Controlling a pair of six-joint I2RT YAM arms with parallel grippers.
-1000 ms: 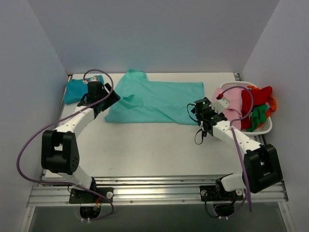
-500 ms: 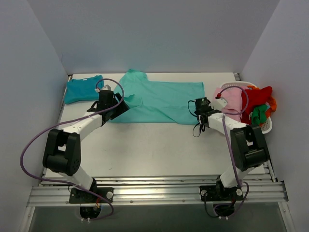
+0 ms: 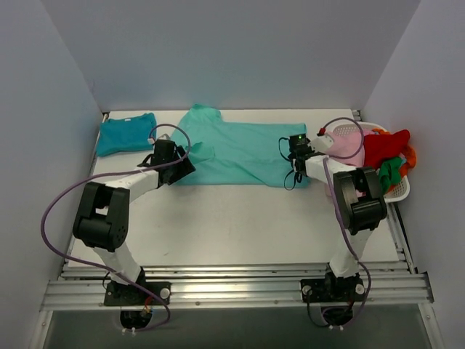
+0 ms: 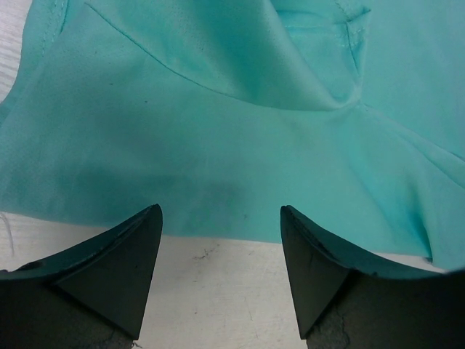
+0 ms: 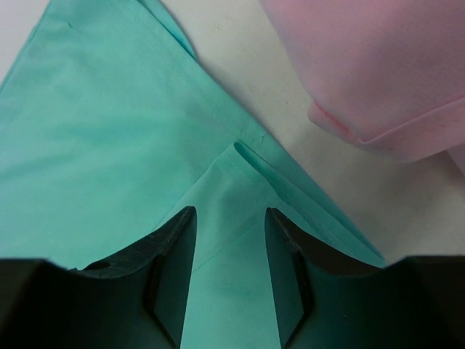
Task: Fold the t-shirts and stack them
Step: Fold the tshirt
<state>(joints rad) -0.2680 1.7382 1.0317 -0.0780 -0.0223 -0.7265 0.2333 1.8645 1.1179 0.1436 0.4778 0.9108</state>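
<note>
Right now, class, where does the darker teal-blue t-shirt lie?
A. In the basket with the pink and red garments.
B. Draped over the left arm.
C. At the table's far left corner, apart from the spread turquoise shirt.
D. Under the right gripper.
C: the teal-blue t-shirt lies at the far left corner of the table, separate from the turquoise t-shirt spread in the middle.

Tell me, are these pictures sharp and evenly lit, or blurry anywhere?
Top external view: soft, even light, no glare, all sharp. Left wrist view: the light turquoise cotton t-shirt is crisp, with a faint shadow near its hem; the dark jaws look soft-edged. Right wrist view: jaws blurred too, shirt and pink fabric garment clear.
</note>
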